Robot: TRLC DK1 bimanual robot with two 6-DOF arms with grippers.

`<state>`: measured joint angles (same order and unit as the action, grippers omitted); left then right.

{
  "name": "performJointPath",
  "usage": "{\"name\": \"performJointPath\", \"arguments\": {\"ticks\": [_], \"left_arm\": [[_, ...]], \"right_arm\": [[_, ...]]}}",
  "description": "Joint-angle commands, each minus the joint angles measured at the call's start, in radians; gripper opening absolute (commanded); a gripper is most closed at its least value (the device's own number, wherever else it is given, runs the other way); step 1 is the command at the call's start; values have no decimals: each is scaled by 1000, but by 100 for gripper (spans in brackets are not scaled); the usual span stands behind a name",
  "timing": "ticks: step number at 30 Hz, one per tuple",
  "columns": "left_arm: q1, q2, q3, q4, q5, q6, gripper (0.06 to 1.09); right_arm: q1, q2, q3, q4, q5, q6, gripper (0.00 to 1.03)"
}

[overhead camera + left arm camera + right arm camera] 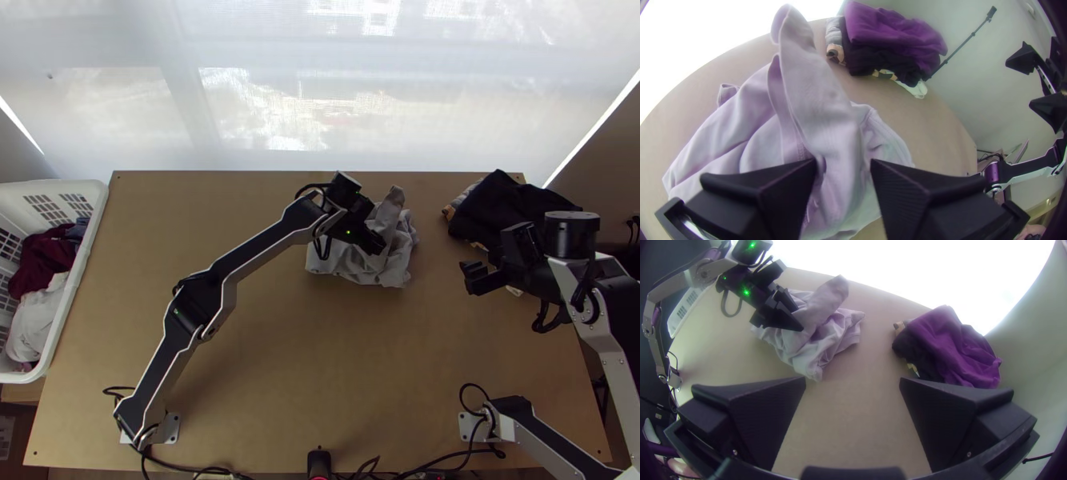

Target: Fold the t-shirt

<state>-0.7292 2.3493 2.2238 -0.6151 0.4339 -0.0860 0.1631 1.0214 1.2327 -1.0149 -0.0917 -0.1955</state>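
Left gripper (374, 242) over the bunched grey t-shirt (352, 264)
Right gripper (472, 276) near dark clothes (496, 204); white basket (85, 240) of laundry (44, 260) at the table's (320, 384) left edge

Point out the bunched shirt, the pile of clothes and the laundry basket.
Shirt (818, 98): left wrist view, on its raised fold.
Pile of clothes (951, 344): right wrist view, on its top garment.
Laundry basket (76, 186): top view, on its white rim.
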Motion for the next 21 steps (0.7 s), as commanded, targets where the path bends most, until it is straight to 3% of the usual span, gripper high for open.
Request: {"name": "performJointPath", "arguments": {"ticks": [1,13,21], "left_arm": [[20,-4,11,-15,2,9,104],[202,-90,-19,-173,32,32,104],[197,-18,-42,-199,31,52,104]], "right_arm": [[-5,-4,-9,-2,0,-9,98],[21,28,-22,56,-2,-5,98],[187,232,-9,239,0,-13,98]]}}
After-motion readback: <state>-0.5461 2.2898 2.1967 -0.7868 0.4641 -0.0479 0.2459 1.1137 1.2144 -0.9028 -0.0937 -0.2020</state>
